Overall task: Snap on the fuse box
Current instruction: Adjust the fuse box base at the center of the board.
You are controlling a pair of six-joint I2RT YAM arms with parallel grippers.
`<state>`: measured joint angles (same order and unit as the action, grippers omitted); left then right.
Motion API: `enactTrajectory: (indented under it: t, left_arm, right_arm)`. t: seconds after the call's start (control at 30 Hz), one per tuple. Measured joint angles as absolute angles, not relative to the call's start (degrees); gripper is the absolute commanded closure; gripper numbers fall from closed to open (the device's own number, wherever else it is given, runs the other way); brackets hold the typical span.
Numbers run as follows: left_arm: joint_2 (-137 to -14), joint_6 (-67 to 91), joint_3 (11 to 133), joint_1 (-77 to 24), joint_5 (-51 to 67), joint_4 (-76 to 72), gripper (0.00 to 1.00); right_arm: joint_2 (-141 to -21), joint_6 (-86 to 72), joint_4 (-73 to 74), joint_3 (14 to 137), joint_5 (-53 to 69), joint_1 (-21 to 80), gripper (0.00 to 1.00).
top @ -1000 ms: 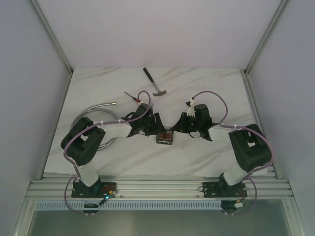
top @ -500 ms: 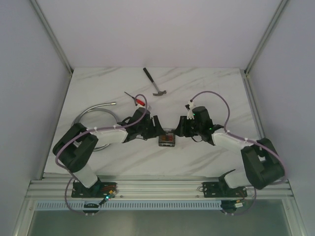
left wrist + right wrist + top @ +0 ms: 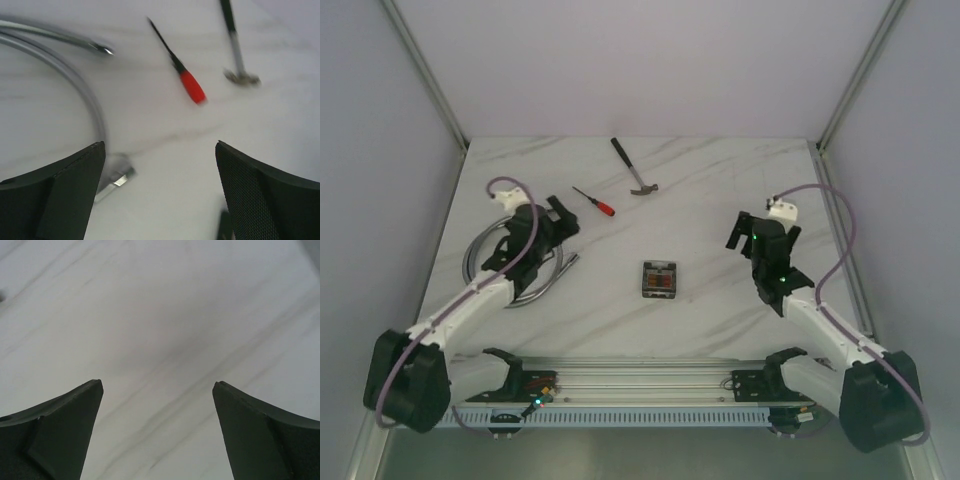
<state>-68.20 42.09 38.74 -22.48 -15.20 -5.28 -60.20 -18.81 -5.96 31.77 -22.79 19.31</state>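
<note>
The left claw [image 3: 563, 218] stands spread wide with nothing between its fingers. It hovers over the left part of the table [image 3: 720, 170] and points toward the far right. Its wrist sits above a coiled metal hose [image 3: 480, 250]. From there the white forearm runs back down and left to an elbow folded low by the near left corner.

The right claw [image 3: 740, 232] is also spread wide and holds nothing. It is over the right part of the table and points toward the far side. Its forearm slants down and right to an elbow at the near right corner, so the two arms mirror each other.

The fuse box [image 3: 659, 279] lies flat between them, near the middle of the table, with its red fuses facing up. It is well apart from both claws, and only the top view shows it whole.

The left wrist view is blurred. It looks past the left claw [image 3: 160, 145] to the hose [image 3: 75, 82], whose end fitting lies just beside the left finger. Farther out are the screwdriver [image 3: 180, 75] and the hammer [image 3: 236, 50]. In the top view the screwdriver [image 3: 594, 200] and hammer [image 3: 636, 168] lie toward the far edge.

The right wrist view shows only bare marbled table [image 3: 160, 315] beyond the right claw [image 3: 157, 384].
</note>
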Motion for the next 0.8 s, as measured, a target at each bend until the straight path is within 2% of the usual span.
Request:
enactTrajectory:
  t: [0.17, 0.37, 0.47, 0.6, 0.8]
  left_arm:
    - [-62.4, 38.0, 36.0, -13.7, -24.9, -6.0, 0.00]
    - [-60.6, 35.4, 29.6, -5.9, -28.2, -8.9, 0.00]
    - [-60.1, 35.0, 27.5, -5.3, -23.4, -10.1, 0.00]
    - [-61.3, 36.4, 26.1, -5.8, -11.0, -15.1, 0.00]
    - [-67.0, 39.8, 24.4, -15.1, 2.7, -23.4, 0.04]
  right_arm:
    - [-59.5, -15.5, -15.9, 24.5, -30.8, 14.9, 0.01]
    - [-60.6, -12.1, -23.6, 20.7, -30.6, 10.8, 0.01]
    - [-58.9, -11.5, -24.4, 20.1, -27.6, 10.3, 0.01]
    - [-57.5, -10.8, -24.6, 20.0, -22.7, 10.3, 0.01]
    - [-56.6, -9.3, -26.5, 18.2, -17.6, 10.3, 0.01]
